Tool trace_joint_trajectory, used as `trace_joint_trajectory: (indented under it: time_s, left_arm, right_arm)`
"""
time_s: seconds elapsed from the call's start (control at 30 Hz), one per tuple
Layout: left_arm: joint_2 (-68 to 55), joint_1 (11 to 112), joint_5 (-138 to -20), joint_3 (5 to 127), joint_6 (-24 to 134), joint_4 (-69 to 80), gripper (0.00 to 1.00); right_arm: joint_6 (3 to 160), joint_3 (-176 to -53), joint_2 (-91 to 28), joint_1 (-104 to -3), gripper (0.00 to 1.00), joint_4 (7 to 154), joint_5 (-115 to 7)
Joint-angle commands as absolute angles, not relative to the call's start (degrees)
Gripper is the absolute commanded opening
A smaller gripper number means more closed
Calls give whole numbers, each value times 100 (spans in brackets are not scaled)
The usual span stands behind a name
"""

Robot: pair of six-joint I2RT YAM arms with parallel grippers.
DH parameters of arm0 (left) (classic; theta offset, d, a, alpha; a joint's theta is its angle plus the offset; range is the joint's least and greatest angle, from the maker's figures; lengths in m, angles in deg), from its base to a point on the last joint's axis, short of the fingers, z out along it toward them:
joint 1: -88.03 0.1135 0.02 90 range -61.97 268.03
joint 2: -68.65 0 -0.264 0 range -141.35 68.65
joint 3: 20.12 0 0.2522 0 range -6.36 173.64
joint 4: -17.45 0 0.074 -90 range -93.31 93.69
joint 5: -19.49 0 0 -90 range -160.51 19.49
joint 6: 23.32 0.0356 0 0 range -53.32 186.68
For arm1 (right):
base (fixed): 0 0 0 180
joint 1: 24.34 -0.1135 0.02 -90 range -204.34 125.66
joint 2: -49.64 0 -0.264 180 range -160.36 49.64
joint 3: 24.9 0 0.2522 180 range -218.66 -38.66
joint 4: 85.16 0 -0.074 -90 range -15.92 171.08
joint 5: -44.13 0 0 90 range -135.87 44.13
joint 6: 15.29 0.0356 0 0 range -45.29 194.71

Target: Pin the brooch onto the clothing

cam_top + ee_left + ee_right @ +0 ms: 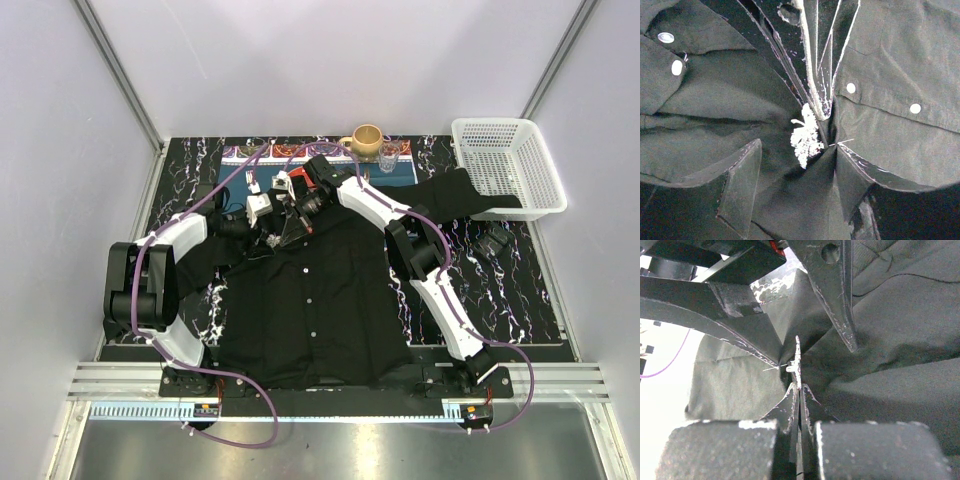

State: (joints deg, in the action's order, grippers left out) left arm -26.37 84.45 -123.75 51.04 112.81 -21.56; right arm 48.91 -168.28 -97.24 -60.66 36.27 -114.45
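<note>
The clothing, a black button-up shirt, lies spread front-up on the dark marbled counter, one sleeve stretched out to the white basket at the far right corner; a mug and a small glass stand near the back edge. Both arms reach over the shirt and meet near its collar. The right gripper has its jaws pressed together on the brooch, which its own wrist view shows edge-on as a thin pale sliver standing up from the tips, a fine pin sticking out sideways toward the cloth. In the left wrist view the brooch shows flat-on as a whitish, ragged, leaf-like piece lying against a bunched fold of the black fabric, below the tips of the right jaws coming in from the top. The left gripper has its jaws set fairly wide, one finger on each side of that raised fold with the brooch between them; whether they press the cloth I cannot tell. Small white buttons dot the placket just beside.
</note>
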Motion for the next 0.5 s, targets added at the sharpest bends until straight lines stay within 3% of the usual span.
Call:
trace_joint_trajectory:
  time_s: [0.0,0.47]
  left_arm:
    - [-2680,8504,-12430,5419,11073,-1977,60]
    - [-2996,8680,-12949,5885,10773,-2566,46]
  right_arm:
    - [4940,-17059,-9362,-6047,0,3714,-11662]
    - [4896,-17041,-9309,-6055,0,3723,-11662]
